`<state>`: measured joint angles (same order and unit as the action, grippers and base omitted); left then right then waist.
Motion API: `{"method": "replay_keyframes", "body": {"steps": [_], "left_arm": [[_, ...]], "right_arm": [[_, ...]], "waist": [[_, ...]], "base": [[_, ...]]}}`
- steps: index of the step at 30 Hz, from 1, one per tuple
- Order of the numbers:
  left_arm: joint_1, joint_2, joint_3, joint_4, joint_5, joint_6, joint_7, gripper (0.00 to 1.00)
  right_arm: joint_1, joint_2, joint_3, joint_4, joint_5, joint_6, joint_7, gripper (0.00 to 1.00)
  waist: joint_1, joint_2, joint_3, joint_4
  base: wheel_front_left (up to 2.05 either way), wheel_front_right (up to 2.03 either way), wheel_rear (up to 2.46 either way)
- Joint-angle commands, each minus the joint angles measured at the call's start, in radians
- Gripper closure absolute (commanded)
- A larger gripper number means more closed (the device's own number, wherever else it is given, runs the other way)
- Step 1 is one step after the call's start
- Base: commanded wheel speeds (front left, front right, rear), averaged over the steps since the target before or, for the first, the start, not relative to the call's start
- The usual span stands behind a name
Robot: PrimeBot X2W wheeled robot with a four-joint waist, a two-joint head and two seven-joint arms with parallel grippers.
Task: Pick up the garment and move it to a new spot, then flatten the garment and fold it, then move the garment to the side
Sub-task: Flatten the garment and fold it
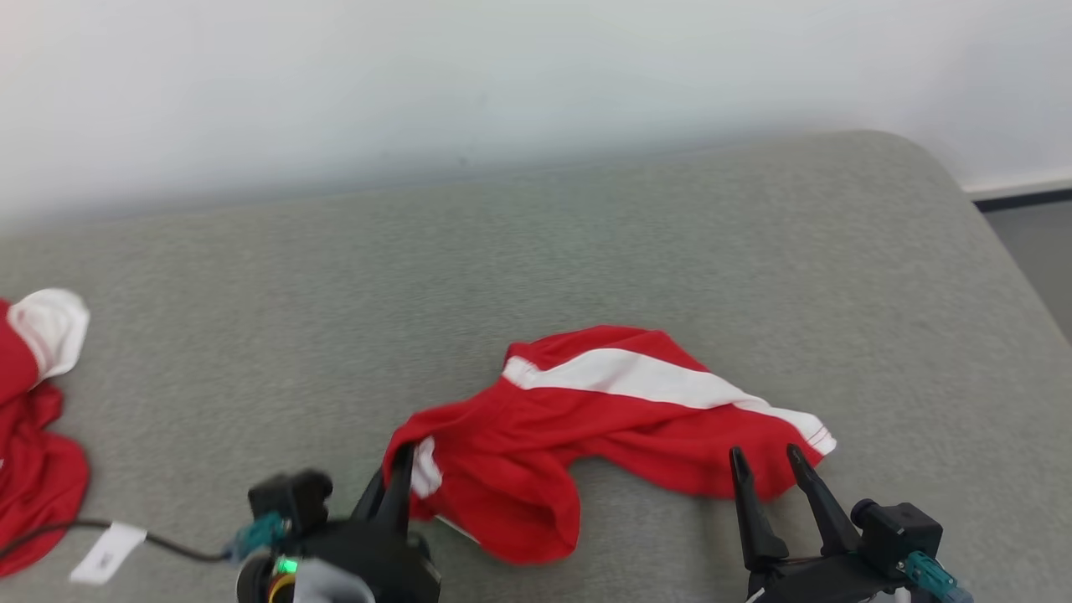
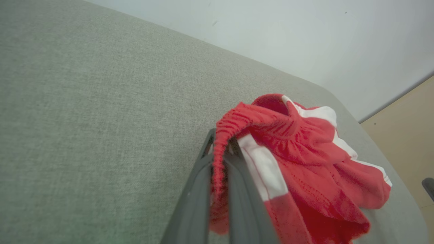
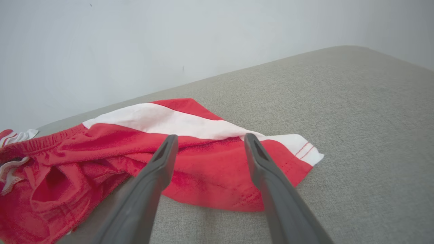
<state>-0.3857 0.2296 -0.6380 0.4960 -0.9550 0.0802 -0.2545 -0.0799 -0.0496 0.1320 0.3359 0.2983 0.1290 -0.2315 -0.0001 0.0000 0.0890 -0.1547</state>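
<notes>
The left gripper (image 2: 221, 142), at the lower left of the head view, is clamped tight on the elastic waistband (image 2: 234, 123) of a pair of red shorts (image 1: 603, 410). The gathered band is pinched between its two dark fingers. The right gripper (image 1: 764, 456) has its fingers spread wide and holds nothing. Its tips sit at the hem (image 3: 301, 154) of one leg, where the white side stripe (image 1: 636, 377) ends; whether they touch the cloth cannot be told.

The shorts lie crumpled on a grey fabric cushion (image 1: 536, 234), near its front edge, between the two grippers. A second red and white garment (image 1: 33, 452) lies well apart at the far left, near a dark cable (image 1: 167, 544) and a white tag (image 1: 107, 553).

The step in hand looks like flattening. To do it well, the right gripper should probably lower and close on the hem corner rather than on a bunch of cloth. Both arms could then draw apart gently, so the shorts pull taut without slipping from the left pinch.
</notes>
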Motion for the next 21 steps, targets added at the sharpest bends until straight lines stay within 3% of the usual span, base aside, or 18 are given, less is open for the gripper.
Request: {"method": "replay_keyframes", "body": {"steps": [1, 8, 9, 10, 11, 16, 21], "left_arm": [[0.052, 0.011, 0.014, -0.015, 0.008, 0.005, -0.010, 1.00], [0.165, 0.026, 0.055, -0.041, 0.042, 0.040, -0.011, 1.00], [0.176, 0.026, 0.059, -0.039, 0.047, 0.043, -0.012, 0.91], [0.187, 0.027, 0.061, -0.038, 0.048, 0.042, -0.012, 0.51], [0.196, 0.025, 0.059, -0.033, 0.041, 0.038, -0.008, 0.00], [0.228, 0.030, 0.073, -0.053, -0.008, 0.009, 0.012, 0.00], [0.287, 0.079, 0.115, -0.151, -0.111, -0.040, 0.096, 0.00]], "right_arm": [[0.014, -0.001, -0.004, -0.006, -0.006, 0.003, 0.001, 0.00], [0.019, -0.001, -0.006, -0.014, -0.009, 0.003, 0.008, 0.00], [0.021, -0.001, -0.005, -0.014, -0.010, 0.003, 0.009, 0.00], [0.022, -0.001, -0.004, -0.013, -0.010, 0.003, 0.009, 0.00], [0.022, -0.001, -0.005, -0.013, -0.011, 0.003, 0.010, 0.00], [0.022, -0.001, -0.005, -0.018, -0.012, 0.003, 0.018, 0.00], [0.040, -0.001, -0.015, -0.036, -0.016, 0.003, 0.026, 0.00]], "waist": [[0.0001, 0.0000, -0.006, 0.063], [0.0001, 0.0000, -0.013, 0.119], [0.0001, 0.0000, -0.016, 0.125], [0.0001, 0.0000, -0.018, 0.129], [0.0001, 0.0000, -0.021, 0.134], [0.0001, 0.0000, -0.035, 0.141], [0.0001, 0.0000, -0.049, 0.140]], "base": [[0.00, 0.00, 0.00], [0.00, 0.00, 0.00], [0.00, 0.00, 0.00], [0.00, 0.00, 0.00], [0.00, 0.00, 0.00], [0.00, 0.00, 0.00], [0.00, 0.00, 0.00]]}}
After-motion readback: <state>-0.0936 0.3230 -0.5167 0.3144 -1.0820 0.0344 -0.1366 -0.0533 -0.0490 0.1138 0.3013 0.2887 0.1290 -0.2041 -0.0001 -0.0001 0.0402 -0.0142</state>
